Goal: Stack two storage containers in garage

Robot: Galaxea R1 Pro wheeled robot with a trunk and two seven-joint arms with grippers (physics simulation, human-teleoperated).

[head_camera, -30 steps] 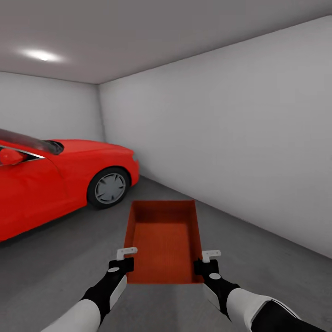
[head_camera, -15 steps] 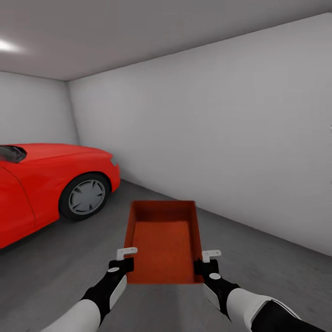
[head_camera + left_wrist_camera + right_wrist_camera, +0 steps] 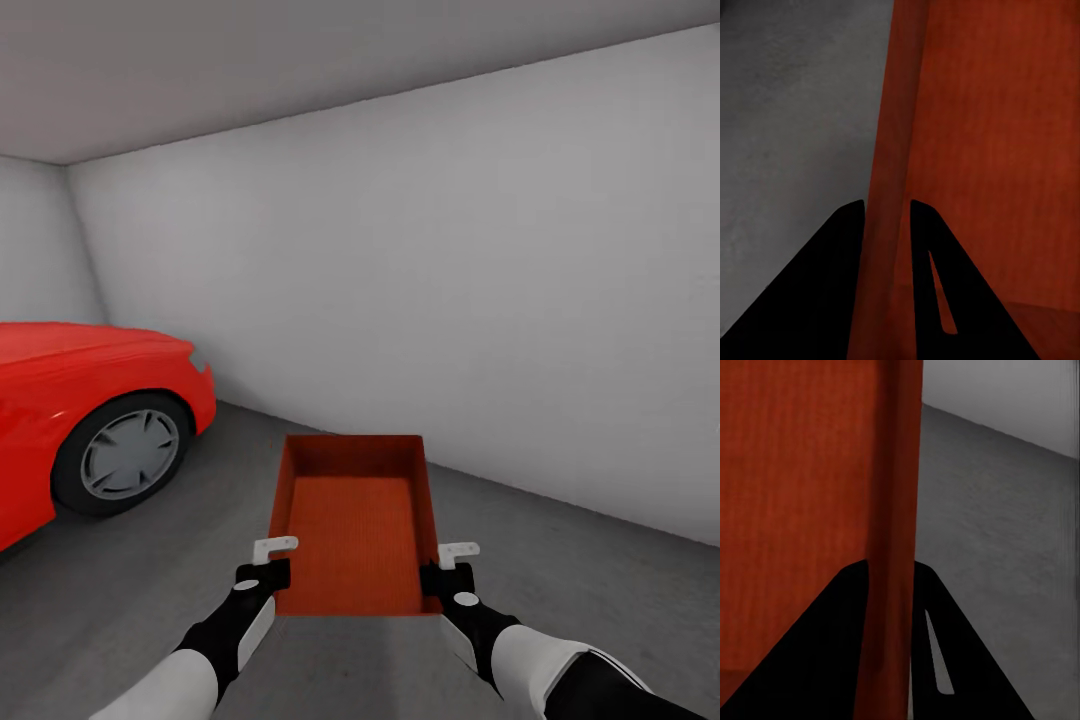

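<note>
Head view shows one container (image 3: 352,525) carried in front of the robot above the grey floor (image 3: 560,560) of the garage, with its open top up and its long sides pointing away. The left pincer (image 3: 268,562) is closed on the near end of the left wall, and the right pincer (image 3: 452,565) is closed on the near end of the right wall. In the left wrist view the thin wall (image 3: 889,225) passes between the two dark fingers (image 3: 832,285), and the right wrist view shows the same for the other wall (image 3: 896,547). I judge the step is to carry the bin to a free spot and put it down. To do this well, both arms should go down together and at equal height, so that the thin walls do not twist or slip from the grip, and the pincers should open only when the bottom lies flat. A red car (image 3: 90,420) stands to the left and a white wall (image 3: 450,280) runs ahead and to the right. The open floor between them looks wide enough, but the far edge of the bin should stay away from the wall.
</note>
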